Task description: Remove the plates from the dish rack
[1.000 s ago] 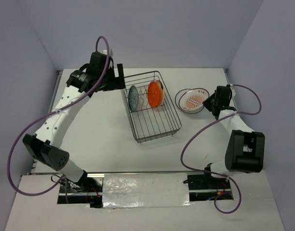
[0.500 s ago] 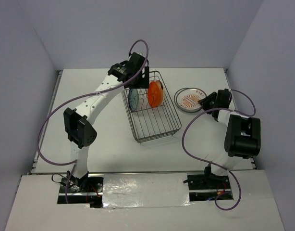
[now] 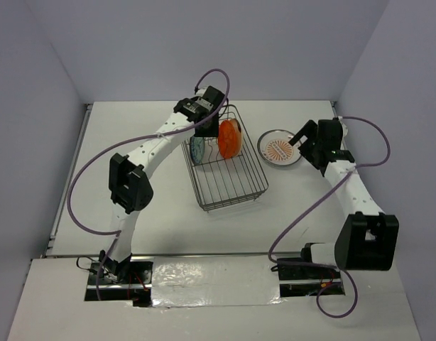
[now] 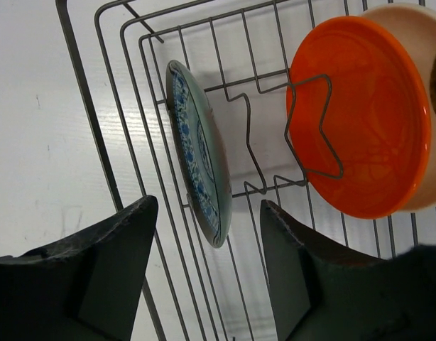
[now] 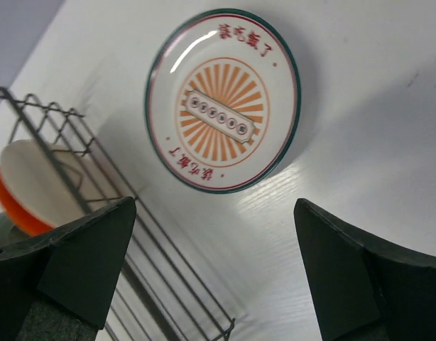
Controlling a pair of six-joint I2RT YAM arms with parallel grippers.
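Closest to us, the near half of the dish rack (image 3: pixel 231 186) shows only bare wires. It sits on the desk (image 3: pixel 154 206). A bit farther, just right of the rack, the sunburst plate (image 5: pixel 224 99) lies flat on the desk, already out. The right end effector (image 5: pixel 214 206) hangs near it, spread wide and holding nothing.

In the far part of the rack, 3 plates stand on edge by the tines. The teal plate (image 4: pixel 200 170) is on the left and the orange plate (image 4: pixel 360 121) is beside it, not touching. Farthest back, the left end effector (image 4: pixel 207 201) hovers over the teal plate, wide and empty, with the plate's edge showing between its 2 fingers.

We think the teal plate is the step now. Next we must go straight down, pinch its rim, and lift it so it does not catch the wires.
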